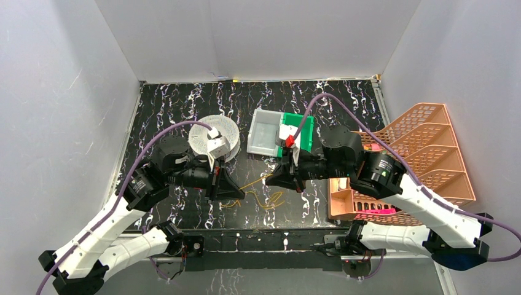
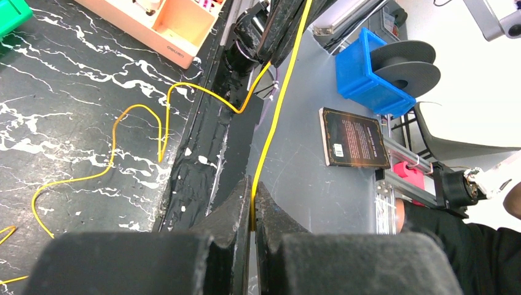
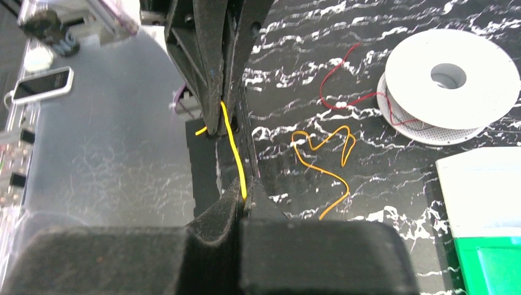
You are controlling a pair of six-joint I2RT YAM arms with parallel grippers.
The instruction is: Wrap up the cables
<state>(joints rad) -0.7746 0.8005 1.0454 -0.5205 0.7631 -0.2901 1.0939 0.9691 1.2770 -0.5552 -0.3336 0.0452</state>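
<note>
Now pinching yellow cable [image 2: 273,123] in left gripper [image 2: 252,212] and right gripper [image 3: 244,200], both clamped on it, four o'clock from spool [image 1: 224,126].

Premises: robotics laboratory test cell.
White panel walls [image 1: 276,37] box in a black marbled table [image 1: 166,104], with a left arm [image 1: 104,230] and a right arm [image 1: 430,206] bolted at its near edge. The grey surface [image 2: 295,153] below that edge carries a blue bin [image 2: 368,74], black spool [image 2: 405,64], book [image 2: 354,136], metal rail [image 2: 405,157] and phone [image 3: 42,84].
</note>
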